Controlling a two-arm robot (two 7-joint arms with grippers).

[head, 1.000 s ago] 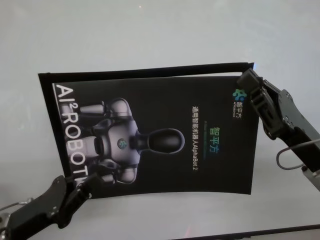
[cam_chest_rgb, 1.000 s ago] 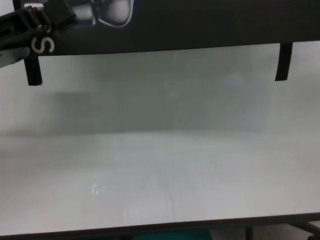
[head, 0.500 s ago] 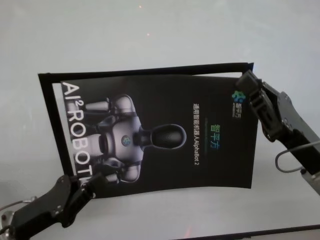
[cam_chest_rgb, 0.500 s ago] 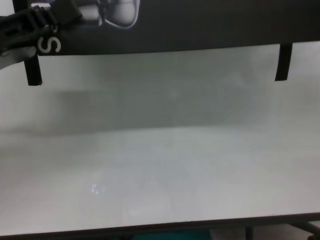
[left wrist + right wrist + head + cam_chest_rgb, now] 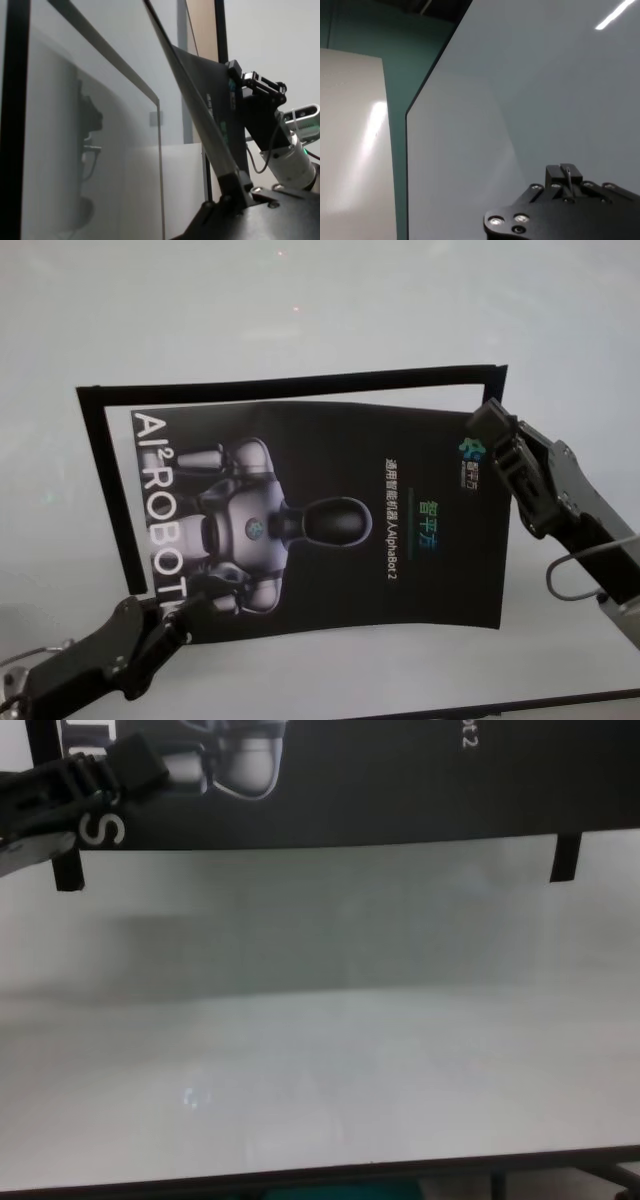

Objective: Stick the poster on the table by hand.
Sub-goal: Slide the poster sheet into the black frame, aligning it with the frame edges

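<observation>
- poster [image 5: 330,520], black and glossy, held up off the table [image 5: 300,310] between both arms, tilted rather than flat; silver-white robot picture and white lettering facing the head camera.
- left gripper [image 5: 178,618] at the poster's near left corner, clamped shut on the sheet's edge just under the white letters; same grip seen low in the left wrist view [image 5: 239,181], sheet rising edge-on away from it.
- right gripper [image 5: 487,432] at the far right corner beside the small green-blue logo, pinched closed on the poster; seen farther off in the left wrist view [image 5: 235,80].
- thin black tape strips [image 5: 290,383] lying on the table as a frame behind the sheet's far and left edges.
- in the chest view, poster's lower edge [image 5: 400,790] hanging above the white tabletop [image 5: 320,1050], two short black tape strips on the tabletop showing past it.
- right wrist view: the gripper's black body and bare table surface [image 5: 520,100], a teal wall and a white panel on the left.
</observation>
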